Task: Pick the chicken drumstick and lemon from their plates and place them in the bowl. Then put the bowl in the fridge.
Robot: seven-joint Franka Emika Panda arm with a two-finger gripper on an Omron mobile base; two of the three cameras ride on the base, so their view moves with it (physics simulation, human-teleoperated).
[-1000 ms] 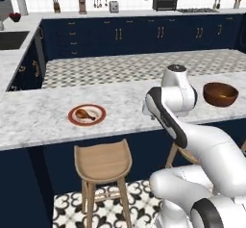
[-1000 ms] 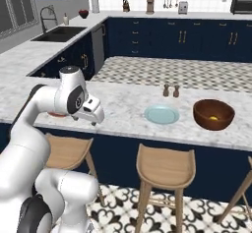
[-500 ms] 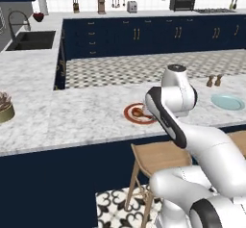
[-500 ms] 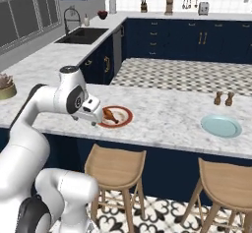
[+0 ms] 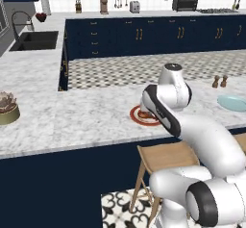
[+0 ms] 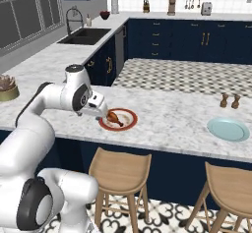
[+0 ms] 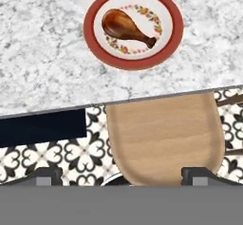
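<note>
The pincer (image 6: 102, 113) is hanging released beside the red-rimmed plate (image 7: 133, 60) on the marble worktop (image 6: 167, 121), where the chicken drumstick (image 7: 124, 28) is lying; the pale blue plate (image 6: 227, 129) is sitting well apart.

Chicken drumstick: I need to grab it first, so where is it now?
The chicken drumstick lies on the red-rimmed plate near the counter's front edge, above a wooden stool, just beside the open gripper.

Home kitchen: white marble tabletop (image 6: 172, 124), navy cabinets with brass handles (image 5: 144, 34), black sink (image 6: 86, 35), wooden stools (image 6: 120, 165).
</note>
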